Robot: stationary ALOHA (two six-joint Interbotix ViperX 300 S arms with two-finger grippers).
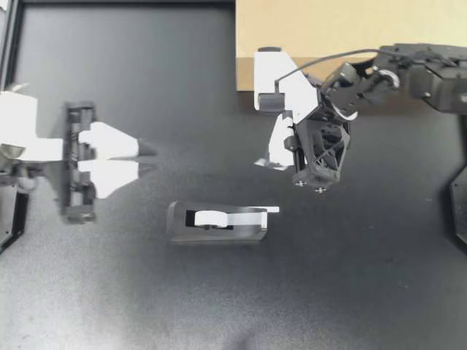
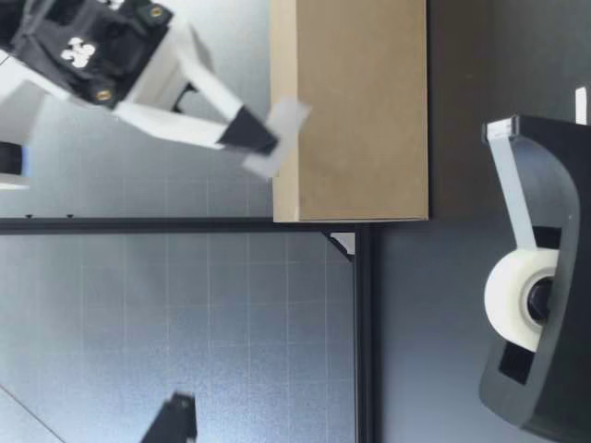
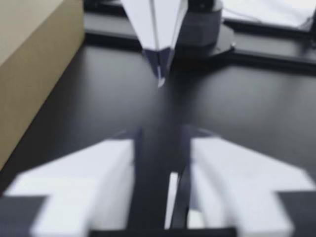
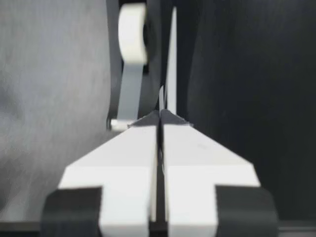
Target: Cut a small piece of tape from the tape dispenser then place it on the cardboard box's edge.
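My left gripper (image 1: pixel 152 159) hovers open over the table's left side, nothing between its fingers (image 3: pixel 98 182). My right gripper (image 1: pixel 277 154) reaches in near the middle, shut on a small piece of tape (image 1: pixel 264 163). In the low view that tape (image 2: pixel 282 138) hangs from the right gripper (image 2: pixel 259 138) about level with the top of the cardboard box (image 2: pixel 360 111). The box (image 1: pixel 314 29) stands at the back, apart from the tape. The black tape dispenser (image 1: pixel 219 232) with its white roll (image 2: pixel 512 300) lies at the front centre, ahead of the right gripper (image 4: pixel 160 116).
A black frame rail (image 2: pixel 365 332) borders the table. The right arm's body (image 1: pixel 430 73) lies along the box's front edge. From the left wrist view the box (image 3: pixel 29 64) runs beside the left gripper and the right gripper's shut fingers (image 3: pixel 158 44) point toward it.
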